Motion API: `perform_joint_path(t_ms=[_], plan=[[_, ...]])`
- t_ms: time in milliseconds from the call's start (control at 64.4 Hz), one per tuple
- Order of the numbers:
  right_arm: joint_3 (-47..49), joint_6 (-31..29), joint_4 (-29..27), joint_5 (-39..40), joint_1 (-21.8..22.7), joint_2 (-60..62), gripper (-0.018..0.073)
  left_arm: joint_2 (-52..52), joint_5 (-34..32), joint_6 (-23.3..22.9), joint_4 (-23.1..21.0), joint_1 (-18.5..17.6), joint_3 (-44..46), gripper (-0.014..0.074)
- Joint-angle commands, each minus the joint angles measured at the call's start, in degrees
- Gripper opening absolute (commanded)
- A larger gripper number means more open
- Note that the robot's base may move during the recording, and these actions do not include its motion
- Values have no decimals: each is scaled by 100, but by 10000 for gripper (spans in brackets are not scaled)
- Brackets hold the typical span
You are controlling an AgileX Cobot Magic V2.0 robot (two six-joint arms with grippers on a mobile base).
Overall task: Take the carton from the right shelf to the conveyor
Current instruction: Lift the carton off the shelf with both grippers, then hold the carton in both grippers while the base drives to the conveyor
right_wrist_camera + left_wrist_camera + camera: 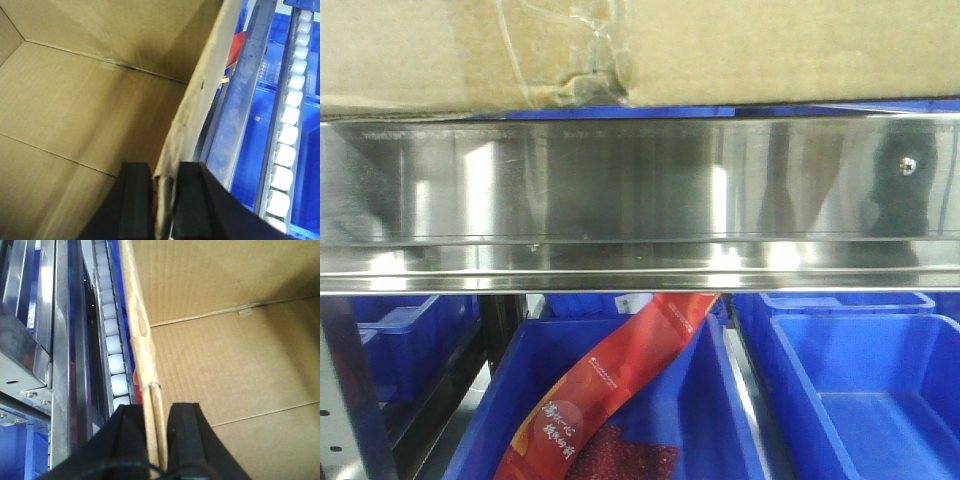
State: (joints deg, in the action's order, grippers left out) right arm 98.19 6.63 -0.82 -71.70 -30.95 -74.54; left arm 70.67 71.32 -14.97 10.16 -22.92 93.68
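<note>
The front-facing view shows only the bottom strip of the carton (620, 50), its taped, creased flap seam held clear of the right shelf (340, 400), just above the wide shiny front rail (640, 190) with its one small screw (909, 166). Below the rail, this view shows open blue bins (860, 400), and a long red packet (620, 400) leaning out of the middle one. Neither arm appears here. The wrist views show the grip and the inside of the box. From the left wrist, the left gripper (157, 412) straddles the carton's upright side wall, one black finger inside and one outside, closed against the cardboard edge, with a blurred dark cable (155, 386) showing in front of them. A row of white rollers (115, 345) runs along the shelf just outside that wall. From the right wrist, the right gripper (165, 172) pinches the opposite wall the same way, the crumpled cardboard edge caught between its two fingers. Outside that wall lie a steel upright and another roller track (287, 135) over blue bins. Both wrist views look into the empty, open brown interior.
</note>
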Motion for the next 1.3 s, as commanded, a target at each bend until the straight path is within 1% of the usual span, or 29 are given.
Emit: perform_joint_path(t_ms=[0,636,1288], plan=[[8,-110,-9,401,-20,52,-61,-84,-136,83,77,-33,23,-19],[8,-110,-9,1134,-20,52,-61,-84,-136,83,77,-33,23,-19],[8,-110,-9,1179,-20,41,-61,-84,-136,83,89,-33,23,-19]])
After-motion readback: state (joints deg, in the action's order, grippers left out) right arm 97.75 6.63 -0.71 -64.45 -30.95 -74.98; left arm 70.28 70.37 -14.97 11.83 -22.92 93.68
